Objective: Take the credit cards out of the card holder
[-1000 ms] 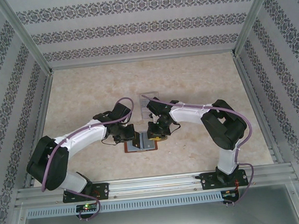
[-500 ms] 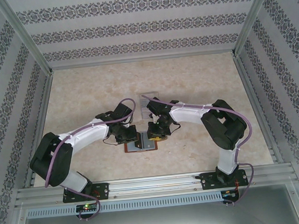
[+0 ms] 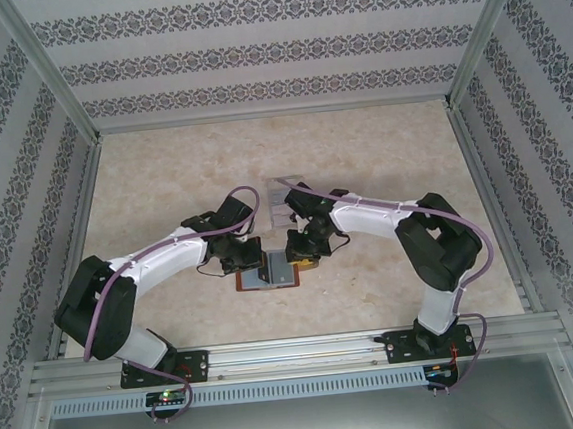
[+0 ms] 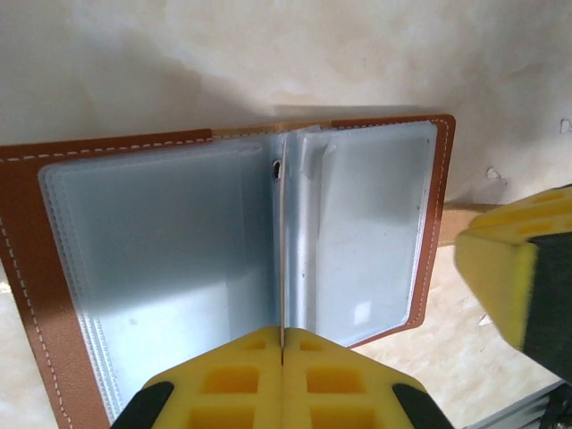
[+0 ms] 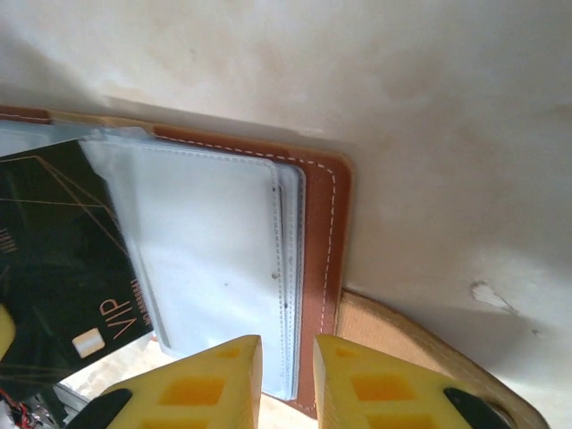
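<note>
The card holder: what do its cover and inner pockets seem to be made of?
Card holder cover: probably brown leather or imitation, matte, with pale stitching along its edge. Pockets: likely thin translucent plastic, slightly glossy, the sheets stacked at their edges.

Card holder (image 4: 36,268) — tan-brown leather, pale stitching, grey-blue translucent pockets. At the left edge of the right wrist view, a black credit card (image 5: 54,232) with thin gold lines and lettering. Left gripper (image 4: 282,344): yellow. Cream marbled table (image 3: 163,175); white walls (image 3: 252,52) — banded with dark floral print.
</note>
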